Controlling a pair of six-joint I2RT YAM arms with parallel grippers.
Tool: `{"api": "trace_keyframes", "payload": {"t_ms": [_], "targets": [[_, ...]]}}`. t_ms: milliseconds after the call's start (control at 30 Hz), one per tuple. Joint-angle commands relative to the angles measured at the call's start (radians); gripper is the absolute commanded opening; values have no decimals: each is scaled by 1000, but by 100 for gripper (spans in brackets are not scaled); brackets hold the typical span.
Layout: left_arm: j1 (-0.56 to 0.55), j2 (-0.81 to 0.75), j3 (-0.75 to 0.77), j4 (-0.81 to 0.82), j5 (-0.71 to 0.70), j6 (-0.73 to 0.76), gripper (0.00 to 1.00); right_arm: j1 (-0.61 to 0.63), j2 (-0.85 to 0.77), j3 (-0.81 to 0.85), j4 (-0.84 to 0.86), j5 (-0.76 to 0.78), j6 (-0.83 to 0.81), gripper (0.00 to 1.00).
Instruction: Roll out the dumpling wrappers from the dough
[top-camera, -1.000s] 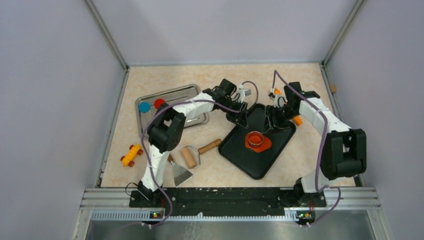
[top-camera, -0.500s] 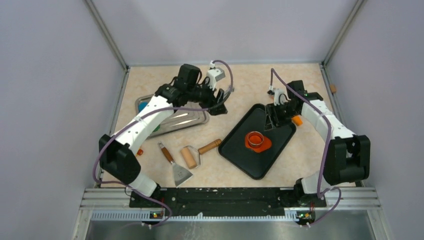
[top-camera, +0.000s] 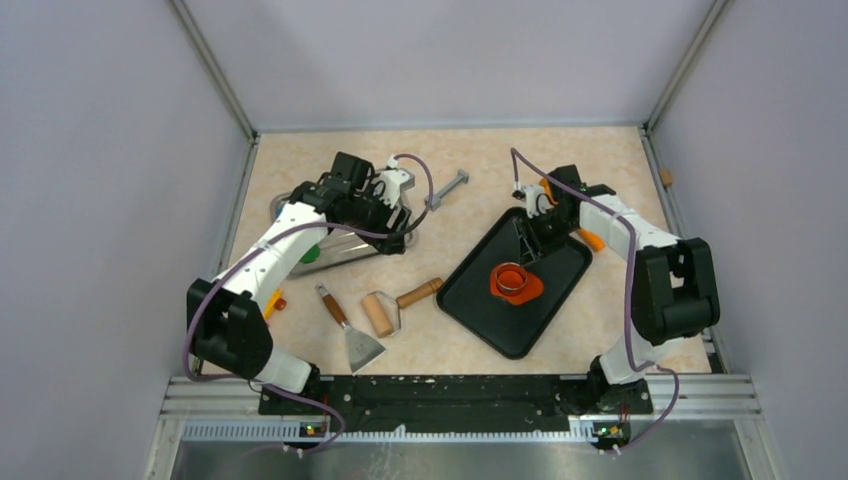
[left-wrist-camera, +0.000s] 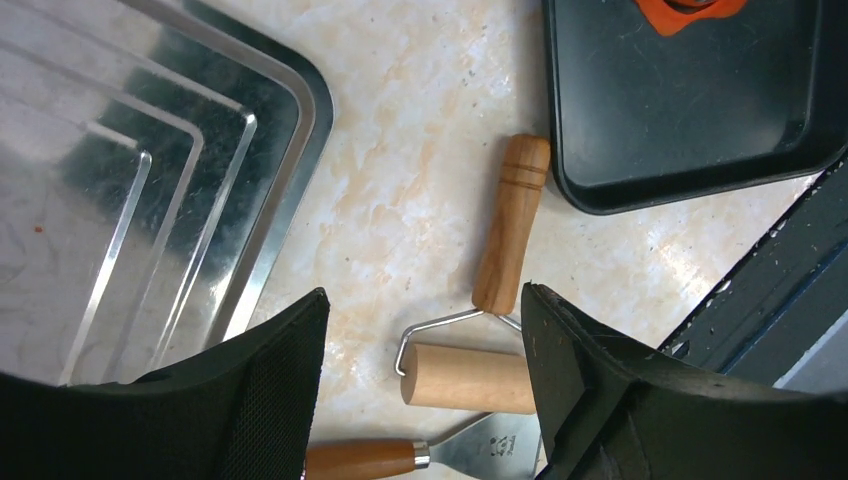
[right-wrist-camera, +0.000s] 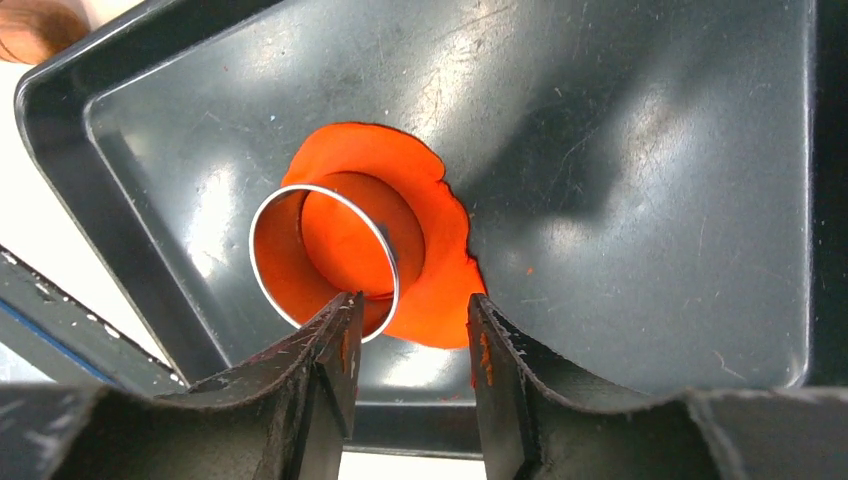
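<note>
- I see the left gripper (left-wrist-camera: 422, 305) with its jaws spread wide and nothing between them; it hangs by the right end of the metal tray (left-wrist-camera: 285, 150), over the bare counter (left-wrist-camera: 400, 120) that separates that tray from the black tray (left-wrist-camera: 680, 110).
- I see the right gripper (right-wrist-camera: 412, 310) with its jaws standing apart and holding nothing; it hovers over the black tray, pointed down at the dough (right-wrist-camera: 440, 270).
- The dough is a thin, ragged orange-red sheet; it lies flat near the middle of the black tray's floor, apart from all four walls.
- The ring cutter (right-wrist-camera: 268, 270) is a metal ring standing upright on the dough, toward the sheet's left side in the overhead view; orange-red clay fills the circle inside it; one fingertip (right-wrist-camera: 335, 330) of the right gripper overlaps its near rim in the wrist view, and I cannot tell whether they touch.
- Of the dumpling wrappers I make out one green disc (top-camera: 311, 254) at the metal tray's near edge, just beside the left arm (top-camera: 270, 250); the arm hides much of that tray's left end.
- The black tray sits at an angle on the right half of the counter, one corner toward the near edge.
- The rolling pin (left-wrist-camera: 468, 377) lies on the counter between the two trays, its handle pointing at the black tray's left corner; the scraper (left-wrist-camera: 365, 460) lies just beside it, toward the counter's near edge.
</note>
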Motion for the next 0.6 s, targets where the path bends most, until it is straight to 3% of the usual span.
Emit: {"api": "trace_keyframes", "payload": {"t_ms": [0,100,367,467,567], "targets": [[23,-33,9,-46,12,26,73,30,34,5,53,23,-24,42],[35,-42,-5,-23,22,0,73,44,53,8,58,23,-25,32],[63,-44,-18,-3,32,-22,73,77,62,4,52,30,-34,29],[70,-45,-20,3,41,-30,73,84,61,-3,52,47,-34,12],[73,-43,-20,8,48,-35,73,88,53,-7,54,80,-33,11]]}}
